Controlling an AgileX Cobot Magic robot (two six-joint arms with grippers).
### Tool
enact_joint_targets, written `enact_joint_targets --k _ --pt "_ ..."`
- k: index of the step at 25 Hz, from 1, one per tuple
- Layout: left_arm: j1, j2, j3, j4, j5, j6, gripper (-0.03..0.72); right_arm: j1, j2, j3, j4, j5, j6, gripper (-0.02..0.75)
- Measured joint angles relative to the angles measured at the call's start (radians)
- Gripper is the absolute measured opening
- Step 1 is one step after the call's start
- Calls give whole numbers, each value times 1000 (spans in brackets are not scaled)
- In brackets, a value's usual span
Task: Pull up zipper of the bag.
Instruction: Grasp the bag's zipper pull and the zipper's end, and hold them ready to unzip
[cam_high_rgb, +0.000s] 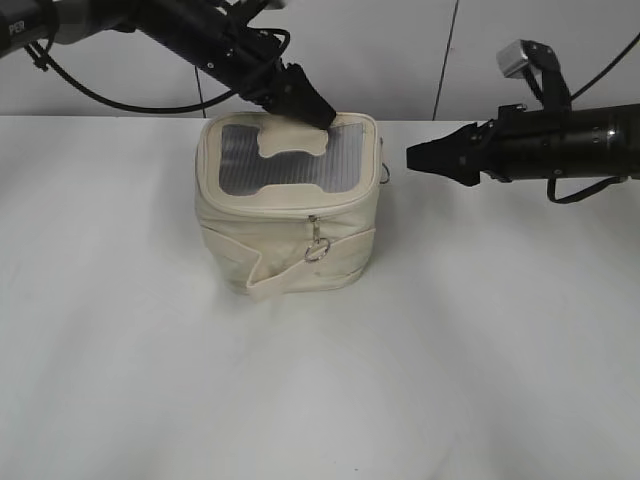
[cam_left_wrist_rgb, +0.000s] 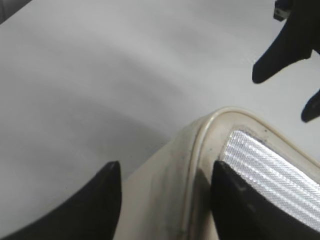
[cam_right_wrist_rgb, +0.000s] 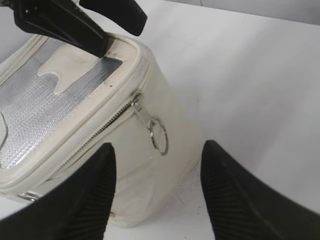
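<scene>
A cream fabric bag (cam_high_rgb: 290, 225) with a silver top panel stands on the white table. A zipper runs under its lid; one ring pull (cam_high_rgb: 318, 246) hangs at the front and another ring pull (cam_high_rgb: 384, 172) at the right side. My left gripper (cam_high_rgb: 312, 108) is open at the bag's back top edge. In the left wrist view its fingers (cam_left_wrist_rgb: 165, 182) straddle the bag's rim (cam_left_wrist_rgb: 197, 165), one over the silver panel. My right gripper (cam_high_rgb: 420, 158) is open and empty just right of the bag. In the right wrist view its fingers (cam_right_wrist_rgb: 159, 155) frame the side ring pull (cam_right_wrist_rgb: 159, 136).
The white table (cam_high_rgb: 480, 350) stretches round the bag, with a pale wall behind. A loose cream strap (cam_high_rgb: 290, 280) lies at the bag's front base. The left gripper (cam_right_wrist_rgb: 95, 22) shows in the right wrist view, and the right gripper (cam_left_wrist_rgb: 285, 50) in the left wrist view.
</scene>
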Motion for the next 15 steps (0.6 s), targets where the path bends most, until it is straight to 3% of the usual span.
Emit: enact_joint_targets --k 2,4,6,15 --pt "0 2 -6 16 1 -17 372 32 14 -8 0 -21 -14 433" --pt "-2 2 -7 21 13 -21 190 57 20 -17 0 -65 -36 433" --pt "-4 2 -8 26 22 -21 84 82 22 -20 1 -110 -60 433" --pt "-4 2 -8 20 24 -21 52 124 29 -25 16 -208 -182 433"
